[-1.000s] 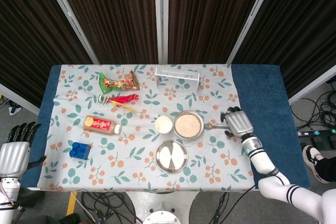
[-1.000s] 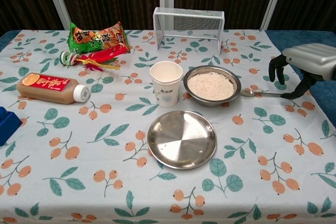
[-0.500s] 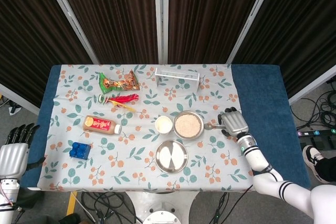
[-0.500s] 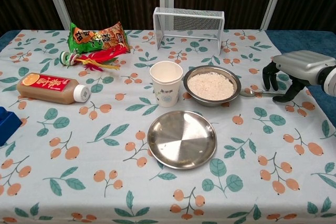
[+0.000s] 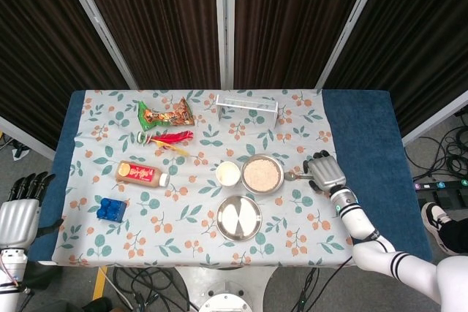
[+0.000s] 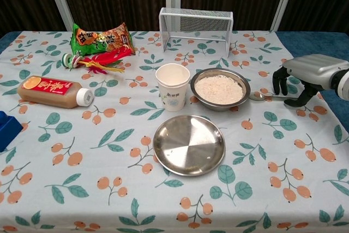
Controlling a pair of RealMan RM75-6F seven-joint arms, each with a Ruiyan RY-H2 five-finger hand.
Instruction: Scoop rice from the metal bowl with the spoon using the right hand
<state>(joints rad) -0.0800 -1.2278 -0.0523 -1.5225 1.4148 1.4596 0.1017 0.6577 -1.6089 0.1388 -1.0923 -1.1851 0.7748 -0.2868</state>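
Note:
A metal bowl [image 6: 203, 78] of white rice [image 6: 219, 89] stands right of the table's middle, also seen as the bowl [image 5: 262, 174] in the head view. The metal spoon [image 6: 262, 97] lies on the cloth just right of the bowl, its scoop end by the rim and its handle pointing right. My right hand [image 6: 311, 72] arches over the handle's far end, fingers and thumb curved down on either side of it; no grip on the spoon shows. From the head view, that right hand [image 5: 327, 172] is beside the spoon [image 5: 292, 176]. My left hand [image 5: 18, 213] hangs off the table's left edge, fingers spread, empty.
A paper cup [image 6: 172, 87] stands left of the bowl and an empty metal plate [image 6: 189, 144] lies in front of it. A juice bottle [image 6: 52, 92], snack bag [image 6: 101, 37], wire rack [image 6: 196, 23] and blue block [image 6: 6, 128] lie further off.
My right hand has moved left and lowered over the spoon's handle, then nearly stopped. The left hand has sunk slightly. The spoon and bowl have not moved.

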